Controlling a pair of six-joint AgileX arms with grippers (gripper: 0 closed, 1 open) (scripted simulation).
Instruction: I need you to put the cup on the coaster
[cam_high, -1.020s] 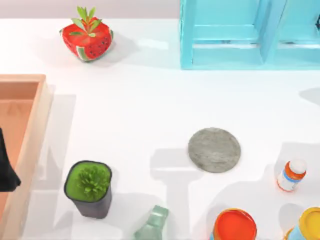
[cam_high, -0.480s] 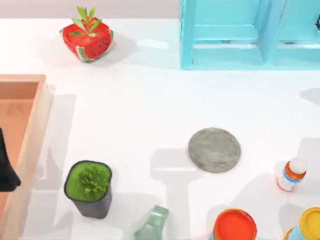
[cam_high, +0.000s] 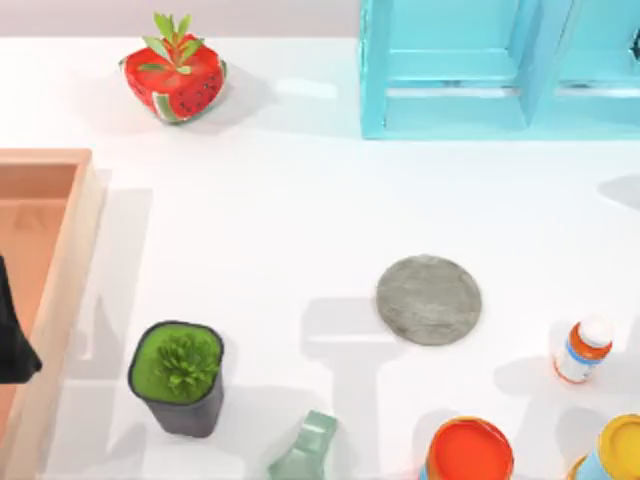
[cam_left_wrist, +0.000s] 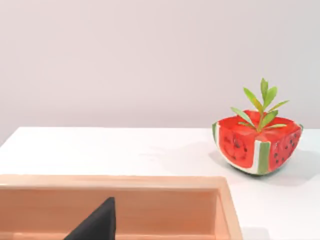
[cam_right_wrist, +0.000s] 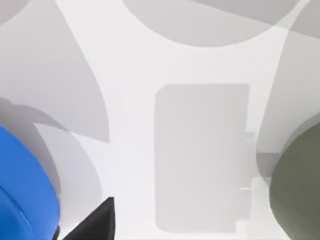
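Still at the approach step: coaster (cam_high: 428, 299) bare, right of centre on the tabletop (cam_high: 280, 230); cup (cam_right_wrist: 299, 187) beside the right claw, state unclear. Next: locating and grasping it.

So from my right wrist it's mostly white table (cam_right_wrist: 130, 65) with soft grey shadows, including a boxy one dead centre. A bright blue rounded object (cam_right_wrist: 22, 190) bulges in around 8 o'clock. A dull grey-green curved thing (cam_right_wrist: 300, 190) sits around 4 o'clock. A black fingertip (cam_right_wrist: 95, 222) of mine pokes in near 7.
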